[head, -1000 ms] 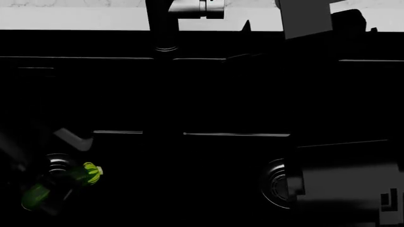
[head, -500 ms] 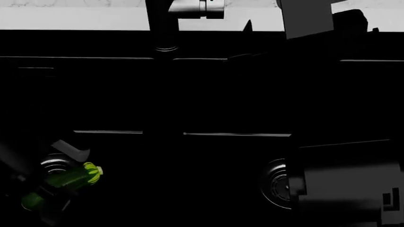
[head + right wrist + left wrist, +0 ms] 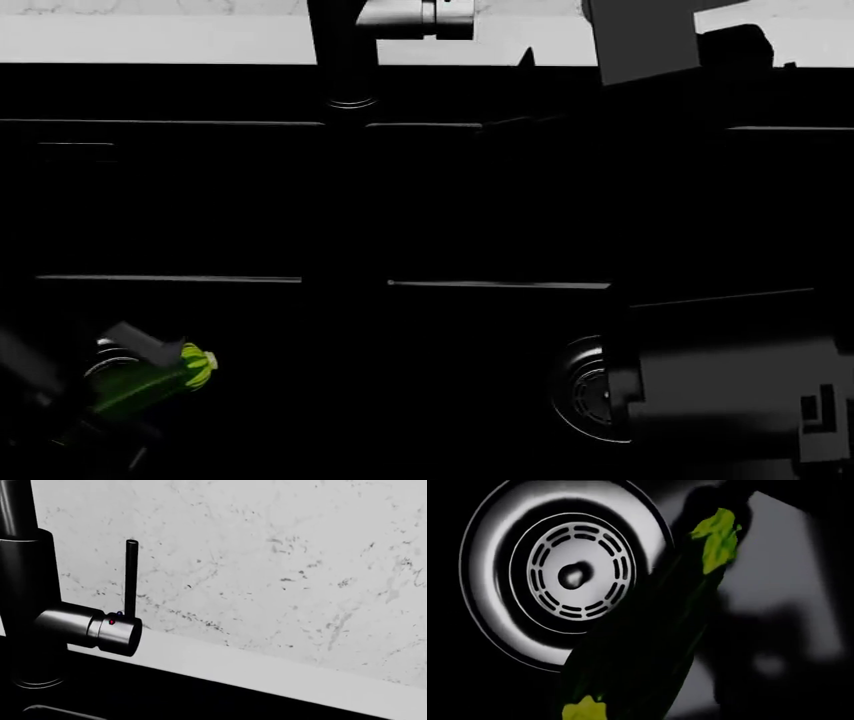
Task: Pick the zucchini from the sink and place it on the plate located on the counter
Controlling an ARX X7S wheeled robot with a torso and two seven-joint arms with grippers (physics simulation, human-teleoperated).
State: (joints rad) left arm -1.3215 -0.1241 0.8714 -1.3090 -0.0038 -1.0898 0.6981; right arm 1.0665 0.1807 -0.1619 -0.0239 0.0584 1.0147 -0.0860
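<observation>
Grasp step: left gripper (image 3: 127,372) low over zucchini (image 3: 147,382) lying beside left drain (image 3: 575,575) on sink (image 3: 441,330) floor, finger spread impossible to tell in the dark, right gripper unseen; next, needs confirmed pinch then lift toward plate, out of view.

The sink (image 3: 441,200) fills nearly the whole head view, with the bench (image 3: 160,40) running as a strip behind it. The faucet (image 3: 350,50) stands at the sink's back edge, left of centre. In the basin the zucchini (image 3: 144,385) lies at the front left, across the left drain (image 3: 107,362) — its stem end toward the middle. A second drain (image 3: 585,392) sits at the front right, well apart from it, partly behind the right arm (image 3: 727,400).
</observation>
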